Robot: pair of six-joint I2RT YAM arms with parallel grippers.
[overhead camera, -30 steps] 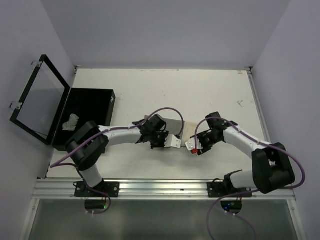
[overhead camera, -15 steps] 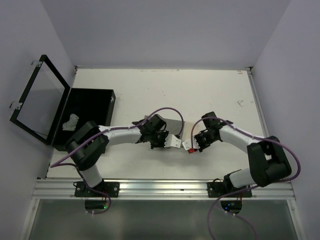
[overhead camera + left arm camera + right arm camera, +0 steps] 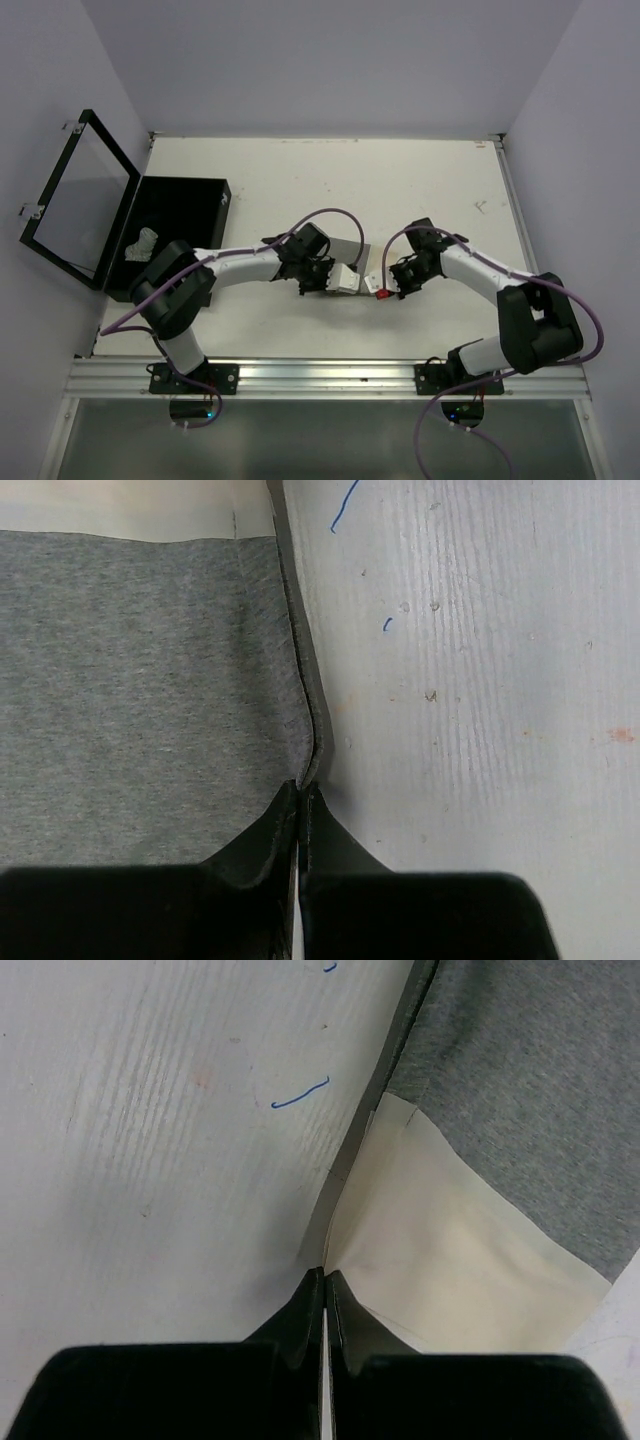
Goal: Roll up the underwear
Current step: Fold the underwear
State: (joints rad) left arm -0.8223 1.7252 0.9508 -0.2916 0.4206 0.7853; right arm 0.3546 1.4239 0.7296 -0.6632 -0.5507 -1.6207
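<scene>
Firmly clenched, the left end effector [image 3: 302, 790] and right end effector [image 3: 324, 1276] each pinch the underwear [image 3: 140, 680].

A worn white surface [image 3: 430, 180], flecked with blue pen marks [image 3: 300, 1093], carries heather-grey underwear [image 3: 150, 680] with a cream band, lying flat near its middle. A flat black box [image 3: 185, 205], its hinged lid [image 3: 75, 200] raised, sits at the left edge.
</scene>
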